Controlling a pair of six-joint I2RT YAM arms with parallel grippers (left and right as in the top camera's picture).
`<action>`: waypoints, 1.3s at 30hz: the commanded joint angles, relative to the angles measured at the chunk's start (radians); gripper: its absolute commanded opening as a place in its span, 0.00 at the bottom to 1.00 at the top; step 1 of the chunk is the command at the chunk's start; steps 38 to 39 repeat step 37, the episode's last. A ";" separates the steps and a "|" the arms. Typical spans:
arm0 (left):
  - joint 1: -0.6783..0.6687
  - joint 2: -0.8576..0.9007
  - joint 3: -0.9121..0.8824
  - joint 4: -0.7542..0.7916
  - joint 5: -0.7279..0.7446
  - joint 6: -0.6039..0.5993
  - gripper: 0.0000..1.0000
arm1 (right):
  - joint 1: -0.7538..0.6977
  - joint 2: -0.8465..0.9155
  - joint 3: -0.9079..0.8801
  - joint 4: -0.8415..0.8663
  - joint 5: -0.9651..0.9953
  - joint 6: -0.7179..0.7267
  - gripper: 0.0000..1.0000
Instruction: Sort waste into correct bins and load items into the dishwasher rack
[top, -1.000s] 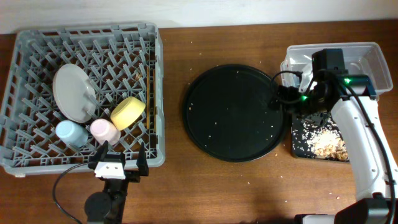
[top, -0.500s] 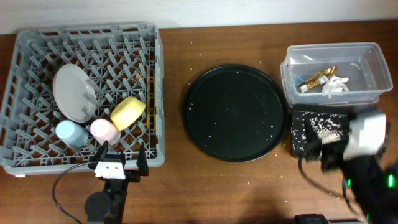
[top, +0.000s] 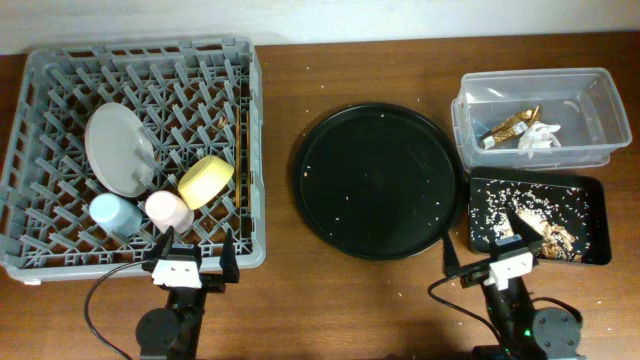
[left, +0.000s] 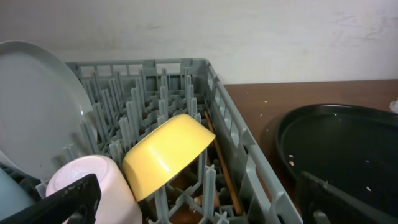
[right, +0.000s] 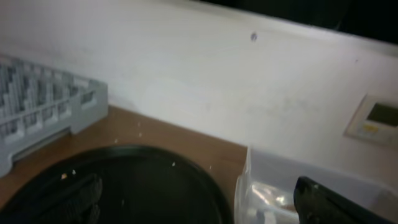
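The grey dishwasher rack (top: 40, 75) holds the pale plate (top: 115, 150), yellow bowl (top: 206, 180), pink cup (top: 168, 210) and blue cup (top: 112, 213). The clear tub (top: 590, 85) holds the gold wrapper (top: 508, 127) and white napkin (top: 538, 138). The black rectangular tray (top: 592, 190) holds beige food scraps (top: 550, 232). A thin wooden chopstick (left: 221, 165) lies in the rack beside the bowl (left: 168, 152). My left gripper (top: 196, 256) is open and empty at the rack's front edge. My right gripper (top: 487, 252) is open and empty in front of the black tray.
The large round black tray (top: 378, 180) lies in the table's middle with a few crumbs on it; it also shows in the right wrist view (right: 143, 183). Crumbs dot the brown table. A white wall stands behind the table.
My right arm has pulled back from over the clear tub to the table's front edge, uncovering the tub and the black tray. The left arm has not moved.
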 joint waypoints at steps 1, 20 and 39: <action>0.004 -0.004 -0.003 -0.005 0.008 0.016 0.99 | 0.009 -0.009 -0.132 0.147 -0.013 0.000 0.99; 0.004 -0.004 -0.003 -0.005 0.008 0.016 0.99 | 0.008 -0.005 -0.201 0.083 -0.013 0.000 0.99; 0.004 -0.004 -0.003 -0.005 0.008 0.016 0.99 | 0.008 -0.005 -0.201 0.083 -0.013 0.000 0.98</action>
